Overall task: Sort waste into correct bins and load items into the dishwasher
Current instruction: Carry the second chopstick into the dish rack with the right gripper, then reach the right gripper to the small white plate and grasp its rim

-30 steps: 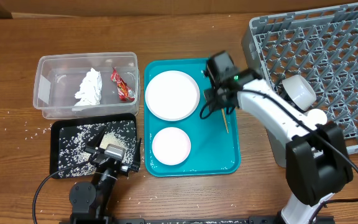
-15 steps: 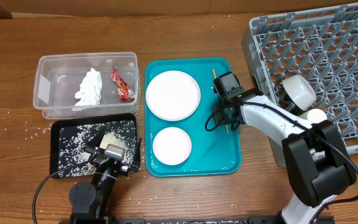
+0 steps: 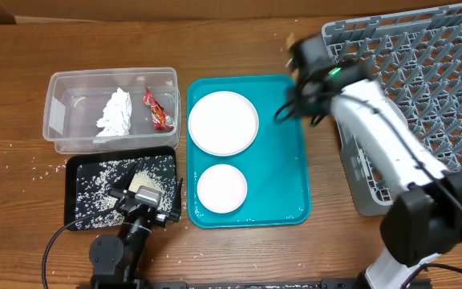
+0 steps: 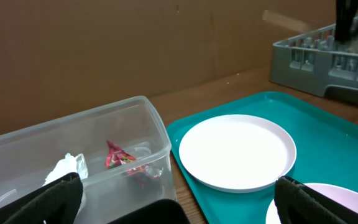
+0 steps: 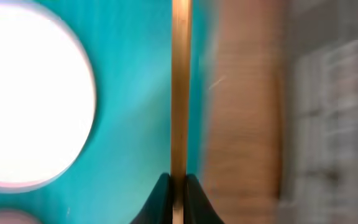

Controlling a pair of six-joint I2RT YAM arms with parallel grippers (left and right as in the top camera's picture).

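My right gripper (image 3: pixel 301 51) is shut on a thin wooden chopstick (image 5: pixel 180 87) and holds it in the air by the left side of the grey dish rack (image 3: pixel 423 80). The right wrist view is blurred: the large white plate (image 5: pixel 23 93) lies to the left and the rack to the right. The plate (image 3: pixel 223 122) and the smaller dish (image 3: pixel 221 188) lie on the teal tray (image 3: pixel 283 177). My left gripper (image 3: pixel 139 197) is open and empty over the black tray (image 3: pixel 83 181) of rice. The clear tub (image 3: pixel 70 120) holds the tissue (image 3: pixel 116 111) and the red wrapper (image 3: pixel 157 111). I cannot see the bowl, the cup or a second chopstick.
Loose rice grains lie on the wood left of the black tray. The left wrist view shows the tub (image 4: pixel 73 149), the plate (image 4: pixel 237 151) and the rack (image 4: pixel 328 62) in the distance. My right arm reaches across the rack's left side.
My right gripper has lifted the chopstick off the teal tray and swung it back and right, toward the rack's left side. The left arm has not moved.
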